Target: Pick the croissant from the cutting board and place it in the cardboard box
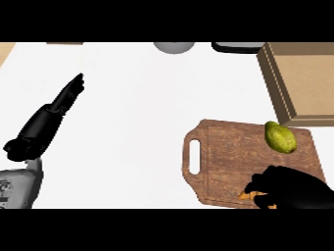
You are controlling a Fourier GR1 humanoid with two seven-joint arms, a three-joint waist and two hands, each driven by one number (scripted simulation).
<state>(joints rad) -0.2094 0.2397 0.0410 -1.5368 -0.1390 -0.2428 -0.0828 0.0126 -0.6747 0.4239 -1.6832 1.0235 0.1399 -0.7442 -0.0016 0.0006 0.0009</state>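
**Tabletop** (133, 108): white, fills most of the head view. A strip of pale wood shows at its 10 o'clock corner.

**Board** (227, 162): brown wood with rounded corners, at 4 o'clock of the view. It lies flat, with its handle slot on the 9 o'clock side.

**Croissant** (249, 195): on the board at its 5 o'clock edge. Only slivers of orange show beneath the right hand; the rest is hidden.

**Right hand** (294, 188): black, at the view's 5 o'clock, over the board's lower corner. Its fingers are curled down round the croissant.

**Fruit** (280, 137): yellow-green and oval, on the board toward its 1 o'clock corner. It sits at 12 o'clock of the right hand and apart from it.

**Box** (274, 81): tan cardboard, open at the top, at 2 o'clock of the view and cut by the right edge. It stands near the board's 1 o'clock corner without touching it.

**Left hand** (50, 120): black, at 9 o'clock of the view and well apart from the board. Its fingers are straight and together, pointing toward 1 o'clock, and it holds nothing. The grey forearm (10, 188) shows at 7 o'clock.

**Grey round thing** (174, 47): at 12 o'clock on the far edge, cut off by the view.

**Dark thing** (236, 47): at 1 o'clock, just beside the box's far corner, kind not clear.
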